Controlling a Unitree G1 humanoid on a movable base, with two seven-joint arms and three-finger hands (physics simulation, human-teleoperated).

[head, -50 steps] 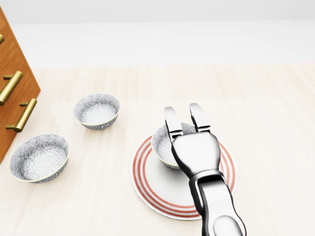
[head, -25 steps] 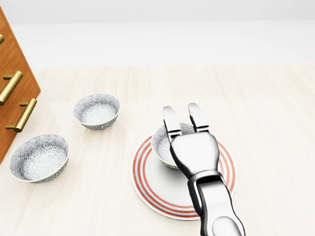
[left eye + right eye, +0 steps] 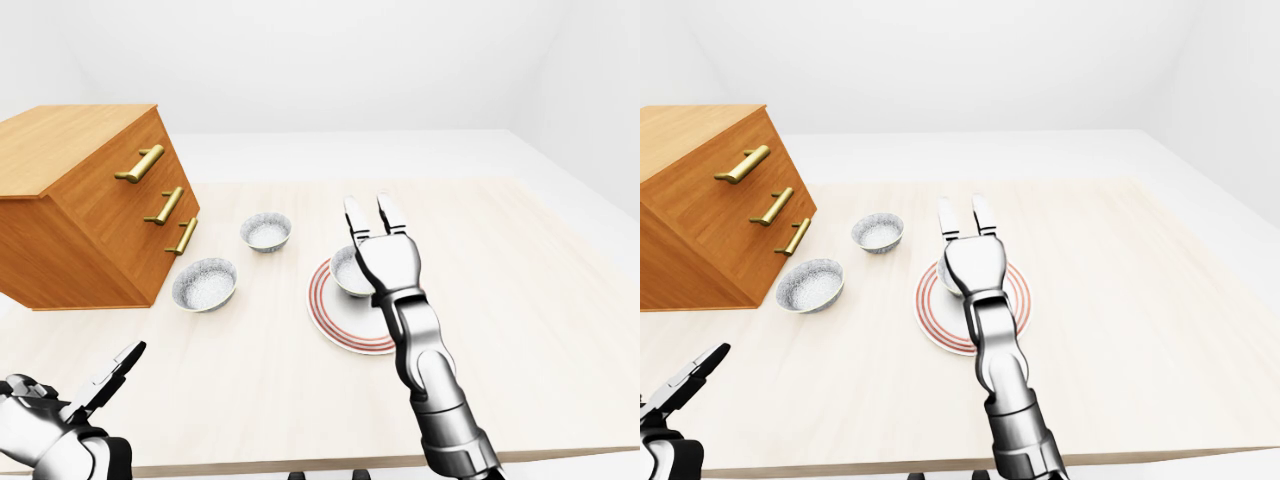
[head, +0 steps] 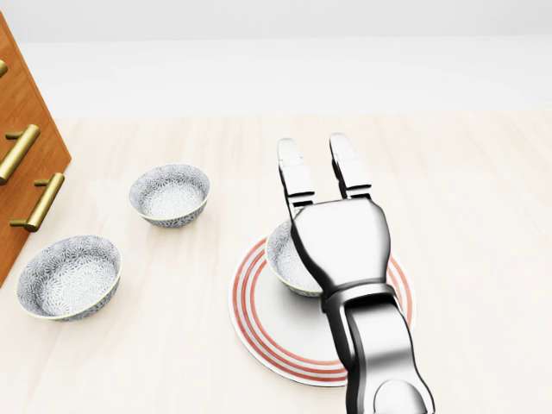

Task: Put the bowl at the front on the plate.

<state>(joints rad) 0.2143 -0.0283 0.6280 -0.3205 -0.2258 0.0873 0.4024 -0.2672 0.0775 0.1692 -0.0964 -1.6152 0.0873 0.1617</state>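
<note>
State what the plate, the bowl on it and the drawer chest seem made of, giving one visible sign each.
Plate: likely glazed ceramic, smooth white with red rings. Bowl: likely glazed ceramic too, fine grey pattern, pale rim. Drawer chest: wood, orange-brown with faint grain; handles look like brass, shiny gold.

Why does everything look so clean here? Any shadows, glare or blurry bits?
Head view: all sharp, no blur; pale glare streaks on the shiny right hand, hardly any shadow round the plate. Left-eye view: flat, even light; the chest looks slanted near the left edge. Right-eye view: much the same, equally sharp.
</note>
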